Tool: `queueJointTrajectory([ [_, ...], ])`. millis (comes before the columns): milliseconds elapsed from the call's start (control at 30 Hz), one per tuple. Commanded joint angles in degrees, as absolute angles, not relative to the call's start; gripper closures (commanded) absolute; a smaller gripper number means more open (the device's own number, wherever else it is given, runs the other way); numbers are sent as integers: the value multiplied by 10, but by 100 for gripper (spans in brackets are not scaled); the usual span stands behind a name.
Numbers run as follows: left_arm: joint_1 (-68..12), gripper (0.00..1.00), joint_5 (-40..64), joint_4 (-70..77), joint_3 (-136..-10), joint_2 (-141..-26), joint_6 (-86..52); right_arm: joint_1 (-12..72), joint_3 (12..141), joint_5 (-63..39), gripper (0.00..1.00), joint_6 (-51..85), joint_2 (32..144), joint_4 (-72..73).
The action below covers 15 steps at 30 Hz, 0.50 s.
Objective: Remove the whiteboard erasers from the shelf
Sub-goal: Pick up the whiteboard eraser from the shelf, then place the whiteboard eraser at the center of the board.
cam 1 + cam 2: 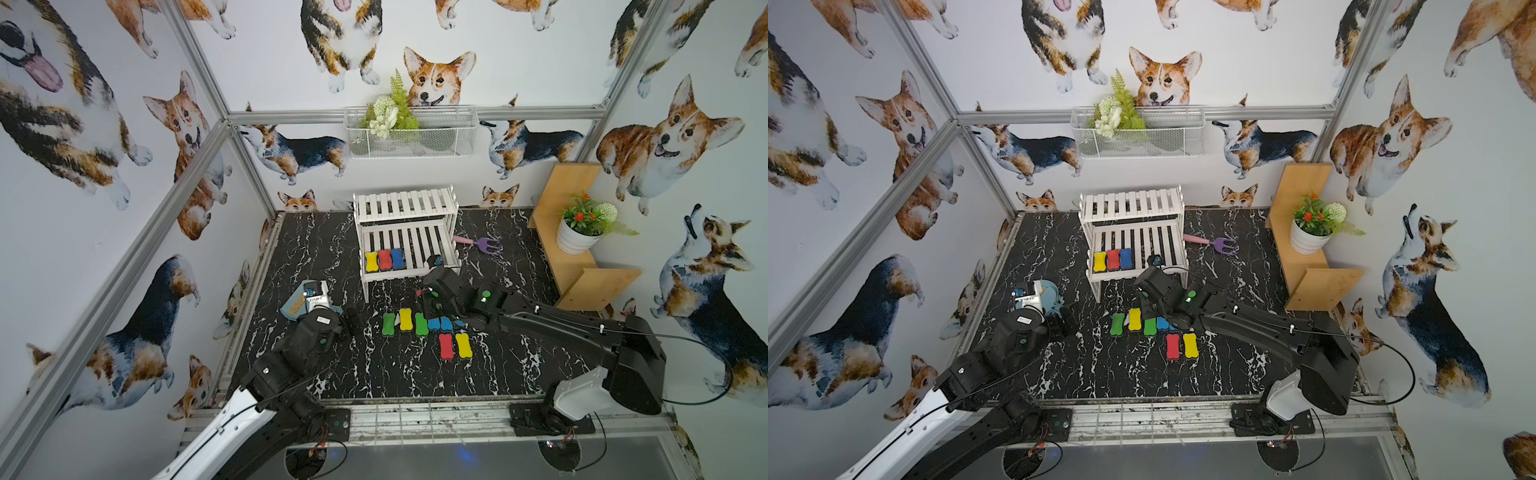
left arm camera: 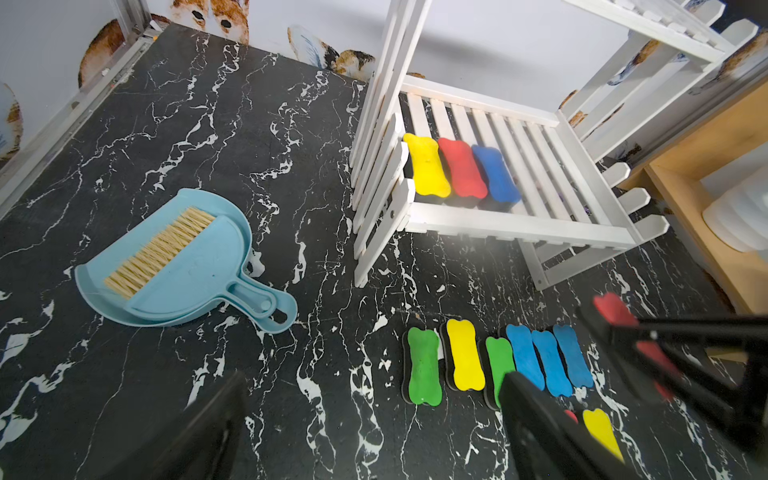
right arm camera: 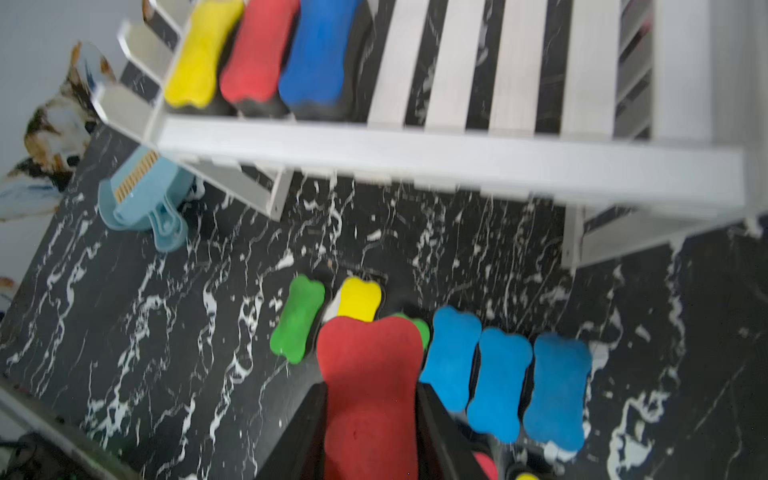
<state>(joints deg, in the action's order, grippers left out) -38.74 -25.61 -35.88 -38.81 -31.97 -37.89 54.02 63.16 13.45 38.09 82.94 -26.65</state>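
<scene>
The white slatted shelf (image 1: pixel 405 203) stands at the back of the table. On its lower tier, at the left end, lie a yellow eraser (image 1: pixel 371 262), a red eraser (image 1: pixel 384 259) and a blue eraser (image 1: pixel 397 258) side by side. Several more erasers (image 1: pixel 405 319) lie in rows on the table in front of the shelf. My right gripper (image 3: pixel 370 399) hangs above that row, shut on a red eraser (image 3: pixel 370 365) by its long sides. To the left of the rows my left gripper (image 2: pixel 374 436) is open and holds nothing.
A blue dustpan with a brush (image 2: pixel 178 266) lies on the table to the left, beside my left arm. A purple-and-pink toy fork (image 1: pixel 482 245) lies right of the shelf. A tan stepped shelf (image 1: pixel 582 282) with a potted plant (image 1: pixel 579 232) fills the right edge. A wire basket (image 1: pixel 411 141) hangs on the back wall.
</scene>
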Motion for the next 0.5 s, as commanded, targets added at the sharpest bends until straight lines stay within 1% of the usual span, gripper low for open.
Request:
queueJointTrajectory([
  [0, -387, 1, -251, -345, -386, -322, -375, 564, 582, 81, 63, 447, 807, -301],
  [100, -387, 1, -246, -343, -385, -329, -376, 591, 532, 31, 63, 487, 802, -296],
  [167, -387, 1, -247, -343, -386, -332, -375, 608, 513, 17, 63, 501, 810, -290],
  [467, -388, 1, -245, -344, -386, -334, -374, 619, 513, 58, 65, 526, 867, -251],
])
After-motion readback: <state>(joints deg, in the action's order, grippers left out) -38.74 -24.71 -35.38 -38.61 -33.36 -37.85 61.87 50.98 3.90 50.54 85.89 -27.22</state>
